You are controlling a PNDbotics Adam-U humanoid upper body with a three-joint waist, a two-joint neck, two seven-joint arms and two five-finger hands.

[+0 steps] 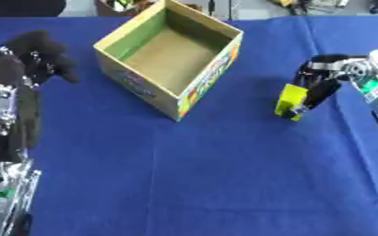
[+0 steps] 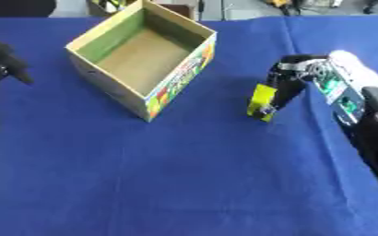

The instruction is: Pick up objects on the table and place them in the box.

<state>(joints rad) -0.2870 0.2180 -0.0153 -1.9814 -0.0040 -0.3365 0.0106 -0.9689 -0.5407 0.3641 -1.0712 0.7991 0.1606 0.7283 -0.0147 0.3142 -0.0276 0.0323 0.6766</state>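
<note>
Blue cloth covers the worktop (image 1: pixel 224 184) before you, with the open cardboard box (image 1: pixel 169 54) standing empty at upper centre, one corner turned toward you. To its right, well apart from it, your right hand (image 1: pixel 321 85) curls its fingers round a yellow-green block (image 1: pixel 290 100), held upright with its long axis near vertical, its lower end close above the cloth. Your left hand (image 1: pixel 32 55) hangs at the left edge, left of the box, its dark fingers curled on nothing.

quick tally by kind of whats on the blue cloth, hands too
open cardboard box, nothing seen inside: 1
yellow-green object, held by the right hand: 1
robot hands, counting the left hand: 2
total: 4
</note>
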